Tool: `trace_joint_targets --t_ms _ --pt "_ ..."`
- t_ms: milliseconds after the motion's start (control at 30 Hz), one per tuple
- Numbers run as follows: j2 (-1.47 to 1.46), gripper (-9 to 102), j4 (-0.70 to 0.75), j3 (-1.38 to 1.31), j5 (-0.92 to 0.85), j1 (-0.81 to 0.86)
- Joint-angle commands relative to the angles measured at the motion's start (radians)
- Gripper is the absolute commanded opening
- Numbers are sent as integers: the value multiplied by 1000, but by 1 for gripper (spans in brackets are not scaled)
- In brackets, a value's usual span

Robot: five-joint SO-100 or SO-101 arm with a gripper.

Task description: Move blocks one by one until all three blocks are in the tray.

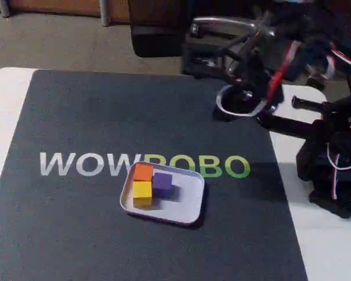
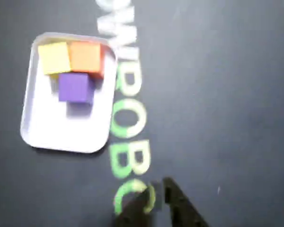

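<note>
Three blocks in tray, tray on mat.
In the fixed view, the blocks (image 1: 151, 184) cluster touching in the tray's (image 1: 187, 208) left part; the tray overlaps the mat's (image 1: 105, 117) lettering (image 1: 76, 165).

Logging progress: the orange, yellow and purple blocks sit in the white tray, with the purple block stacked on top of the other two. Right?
Not quite. The purple block rests on the tray floor beside the orange block and yellow block, not stacked, as the wrist view shows.
</note>
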Motion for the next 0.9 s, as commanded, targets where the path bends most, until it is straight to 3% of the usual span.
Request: trace_joint_targets --t_ms 0,233,433,667,867 --pt "341 -8 -49 183 -29 11" --pt "810 -8 12 459 48 -75" --pt "810 -8 28 537 118 -118" --pt "810 -8 38 730 55 -121" --pt "810 -8 199 730 46 -106"
